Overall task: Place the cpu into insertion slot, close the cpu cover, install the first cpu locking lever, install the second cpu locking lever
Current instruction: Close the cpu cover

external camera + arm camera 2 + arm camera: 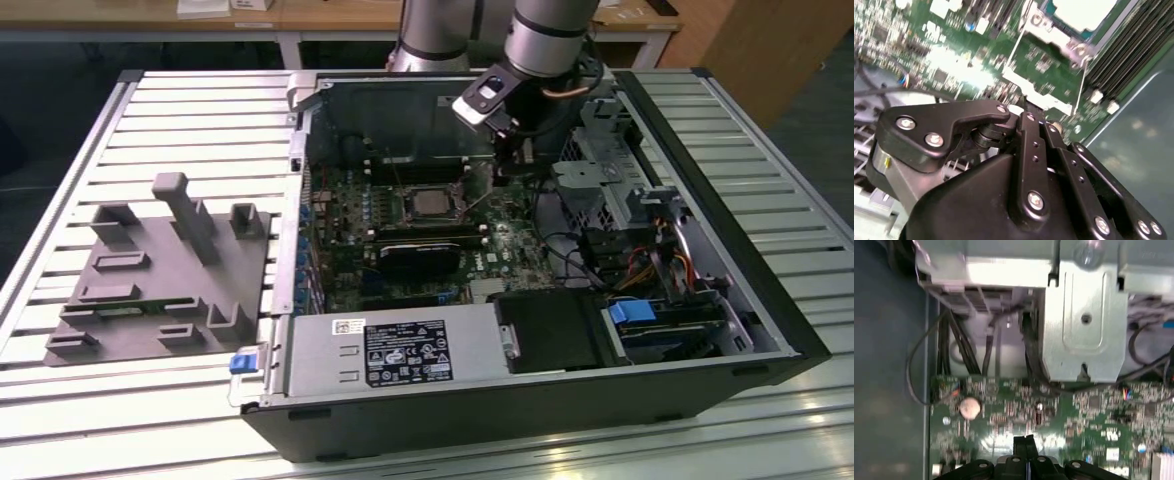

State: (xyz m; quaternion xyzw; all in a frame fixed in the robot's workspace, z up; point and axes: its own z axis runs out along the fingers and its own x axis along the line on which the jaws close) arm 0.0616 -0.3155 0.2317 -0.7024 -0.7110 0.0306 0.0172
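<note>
The cpu (430, 203) lies flat in the insertion slot (402, 203), mid-board inside the open computer case (534, 420). From the exterior view's left: a grey jig (160, 270) on the slatted bench (174, 120), the slot, then the hand (502, 172) just beside it over the green board (347, 220), fingers (1019, 447) clenched together and empty, with a metal drive cage (601, 175) beyond.

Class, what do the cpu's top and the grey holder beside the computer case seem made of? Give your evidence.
The cpu: probably metal, its top a dull silvery sheen. The grey holder: likely plastic, matte, uniform grey with no glints, though painted metal cannot be excluded.
</note>
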